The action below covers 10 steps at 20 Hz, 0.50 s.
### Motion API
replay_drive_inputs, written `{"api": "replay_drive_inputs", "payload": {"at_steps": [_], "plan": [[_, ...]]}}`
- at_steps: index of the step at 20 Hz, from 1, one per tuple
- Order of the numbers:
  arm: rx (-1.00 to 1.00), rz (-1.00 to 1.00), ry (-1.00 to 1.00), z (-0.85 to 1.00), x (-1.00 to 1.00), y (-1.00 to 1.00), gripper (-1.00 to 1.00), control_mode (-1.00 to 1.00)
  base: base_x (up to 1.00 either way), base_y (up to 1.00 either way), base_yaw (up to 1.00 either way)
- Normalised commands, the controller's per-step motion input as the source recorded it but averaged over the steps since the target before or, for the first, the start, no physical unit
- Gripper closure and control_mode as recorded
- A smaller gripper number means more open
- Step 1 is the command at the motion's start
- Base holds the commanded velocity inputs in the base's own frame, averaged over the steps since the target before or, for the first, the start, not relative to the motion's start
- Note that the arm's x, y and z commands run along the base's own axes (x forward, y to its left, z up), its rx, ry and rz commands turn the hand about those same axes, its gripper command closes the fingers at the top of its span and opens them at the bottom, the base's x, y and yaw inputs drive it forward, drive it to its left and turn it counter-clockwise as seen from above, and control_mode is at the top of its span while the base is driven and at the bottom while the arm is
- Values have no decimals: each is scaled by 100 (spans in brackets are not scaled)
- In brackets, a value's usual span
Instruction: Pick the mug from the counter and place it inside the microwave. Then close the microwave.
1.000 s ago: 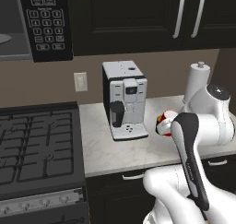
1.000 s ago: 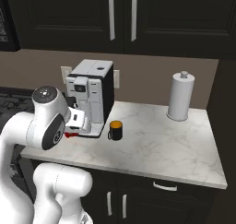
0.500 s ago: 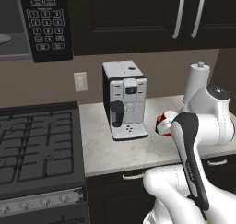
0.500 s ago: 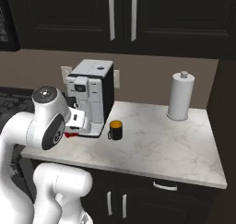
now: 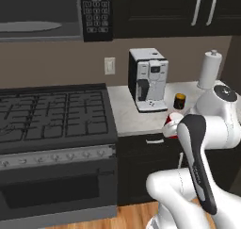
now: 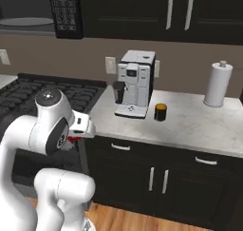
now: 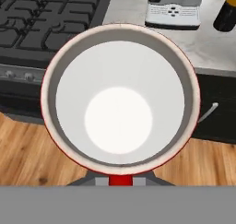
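The red mug (image 7: pixel 120 98) is held in my gripper (image 6: pixel 79 133), its white inside facing the hand camera, with wood floor and the stove front below it. The mug's red rim (image 5: pixel 171 125) peeks out beside my forearm, level with the counter's front edge; from the right a bit of red (image 6: pixel 71 139) shows under the hand. The counter (image 5: pixel 123 114) lies beyond it. The black microwave (image 5: pixel 42 13) hangs at the upper left over the stove. Its cavity is open, the grey turntable plate (image 5: pixel 33 26) is visible, and its keypad (image 6: pixel 65 9) is to the right.
A white-and-black coffee machine (image 5: pixel 148 79) stands on the counter, with a small black cup (image 5: pixel 179 101) and a paper towel roll (image 5: pixel 209 70) to its right. The black gas stove (image 5: pixel 52 115) fills the left below the microwave. Dark cabinets (image 6: pixel 156 173) run under the counter.
The whole scene has shifted: the base has backed away and moved left, bringing the stove and microwave cavity into view. The mug stays in the gripper, now off the counter's front edge.
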Motion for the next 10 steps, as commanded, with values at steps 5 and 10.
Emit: {"api": "replay_drive_inputs", "payload": {"at_steps": [5, 10], "plan": [[0, 0, 0, 0, 0, 0, 100, 100, 17, 99, 41], [0, 0, 0, 0, 0, 0, 100, 100, 53, 69, 37]]}}
